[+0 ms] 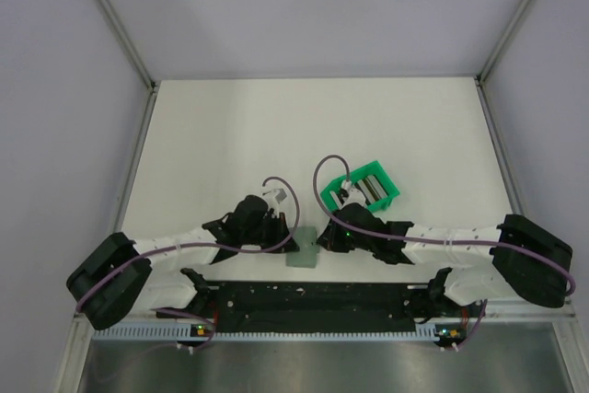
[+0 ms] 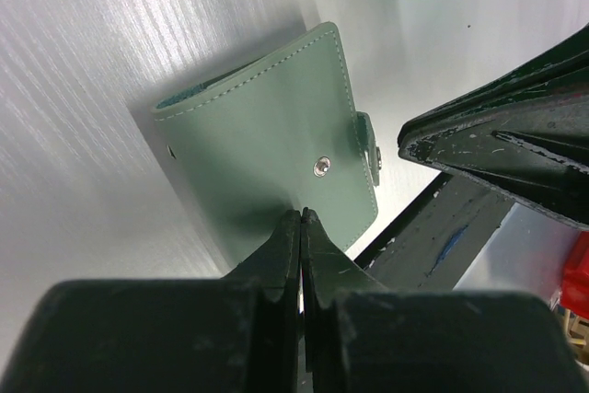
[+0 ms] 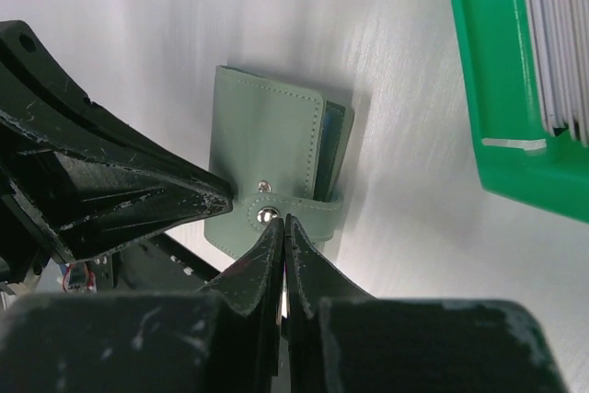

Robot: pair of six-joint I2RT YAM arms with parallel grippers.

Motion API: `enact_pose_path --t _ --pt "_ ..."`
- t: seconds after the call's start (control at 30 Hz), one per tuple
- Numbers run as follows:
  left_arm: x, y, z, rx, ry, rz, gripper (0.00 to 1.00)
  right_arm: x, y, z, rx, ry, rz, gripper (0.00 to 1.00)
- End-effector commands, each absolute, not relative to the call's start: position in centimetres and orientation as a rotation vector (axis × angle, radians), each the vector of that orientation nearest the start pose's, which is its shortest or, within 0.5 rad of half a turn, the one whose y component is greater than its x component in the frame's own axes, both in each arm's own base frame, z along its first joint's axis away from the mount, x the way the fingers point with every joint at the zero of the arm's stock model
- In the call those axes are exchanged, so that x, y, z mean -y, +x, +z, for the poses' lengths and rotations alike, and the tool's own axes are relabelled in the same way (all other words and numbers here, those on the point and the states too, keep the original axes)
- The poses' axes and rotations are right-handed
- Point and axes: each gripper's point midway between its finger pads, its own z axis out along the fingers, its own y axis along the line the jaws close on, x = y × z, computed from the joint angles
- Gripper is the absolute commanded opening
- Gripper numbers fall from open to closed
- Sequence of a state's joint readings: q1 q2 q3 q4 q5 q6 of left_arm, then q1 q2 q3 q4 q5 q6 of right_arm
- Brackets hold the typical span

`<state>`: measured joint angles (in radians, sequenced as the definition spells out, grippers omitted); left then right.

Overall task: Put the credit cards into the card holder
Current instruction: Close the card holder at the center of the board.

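The card holder [image 1: 304, 248] lies folded, strap unsnapped, at the near middle of the bench [image 1: 230, 126]. The left jaws are pressed together with their tips at its edge. The right jaws, likewise closed, have their tips at its strap. Credit cards [image 3: 561, 34] stand in a green bin [image 3: 497, 89], far and right of it.

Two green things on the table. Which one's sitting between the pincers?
The flat grey-green card holder, unsnapped. The bright green bin is an open box farther back.
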<state>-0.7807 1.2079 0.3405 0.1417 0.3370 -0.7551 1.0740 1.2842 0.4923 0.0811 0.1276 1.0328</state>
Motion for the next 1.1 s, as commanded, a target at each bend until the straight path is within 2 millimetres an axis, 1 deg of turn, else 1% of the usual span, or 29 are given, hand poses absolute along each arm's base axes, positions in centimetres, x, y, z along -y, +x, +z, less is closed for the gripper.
enact_pose_path --t 0.0,0.17,0.5,0.73,0.83,1.07 --pt "27.0 14.5 6.0 -2.445 0.286 -1.167 0.0 -31.6 15.2 6.9 -2.42 0.023 0.954 0.0" --pt "27.4 14.6 6.6 -2.425 0.29 -1.198 0.01 -31.5 15.1 6.8 -2.421 0.029 0.956 0.0" --pt "27.3 14.1 5.7 -2.445 0.287 -1.213 0.01 -31.7 14.9 6.6 -2.428 0.016 0.962 0.0" --pt "27.6 13.9 5.7 -2.436 0.285 -1.255 0.02 -32.1 14.9 6.6 -2.431 0.011 0.97 0.0" --pt "27.5 13.7 5.3 -2.449 0.289 -1.246 0.02 -32.1 14.8 6.5 -2.434 0.008 0.968 0.0" --pt "26.3 13.0 3.5 -2.499 0.259 -1.197 0.02 -32.3 14.8 6.7 -2.431 0.003 0.978 0.0"
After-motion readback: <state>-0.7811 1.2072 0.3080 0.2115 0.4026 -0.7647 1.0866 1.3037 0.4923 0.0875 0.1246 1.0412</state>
